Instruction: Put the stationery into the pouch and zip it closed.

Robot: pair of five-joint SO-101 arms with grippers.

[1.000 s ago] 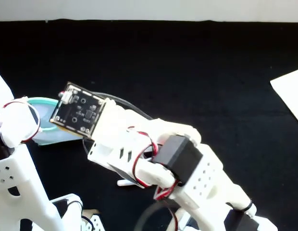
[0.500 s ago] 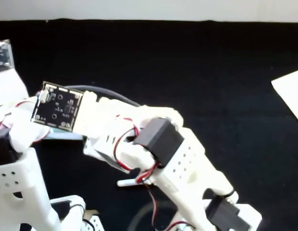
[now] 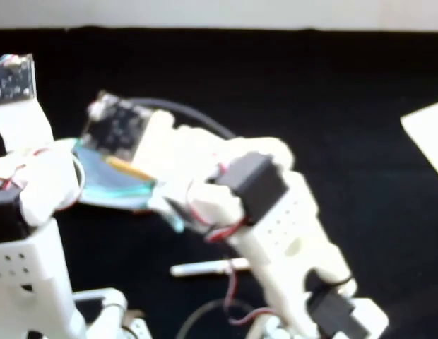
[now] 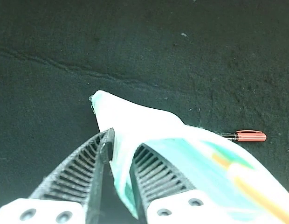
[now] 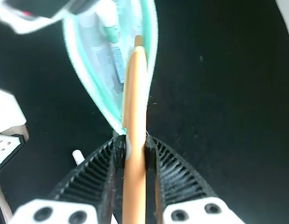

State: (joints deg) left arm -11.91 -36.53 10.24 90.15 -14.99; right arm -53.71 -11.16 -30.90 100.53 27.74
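I have the left gripper (image 4: 122, 143) clenched on one end of the mint-green pouch (image 4: 149, 123), pinching the fabric between both pads, so the pouch sits at the left of the black table (image 3: 332, 106) with its mouth gaping toward my right arm. The right gripper (image 5: 135, 140) is clamped on an orange pencil (image 5: 135, 93) that runs lengthwise out of the jaws, its far end just over the pouch's open rim. Some stationery already lies inside. At least 2 pens are outside: a white pen (image 3: 205, 268) on the near side of the table between the arm bases, and a red pen (image 4: 244, 136) on the cloth just beside the pouch. My worry here is the rim. The pencil looks to me lined up along the edge of the opening, not its middle, so a push could snag the tip on the zip and fold the mouth shut. The pouch hangs from 1 pinch only, so any shove could also swing it or drag it out of the left pads. If I let go early, the pencil could slide off the fabric onto the table. The 2 arms are crowded together, so a careless turn could knock them.
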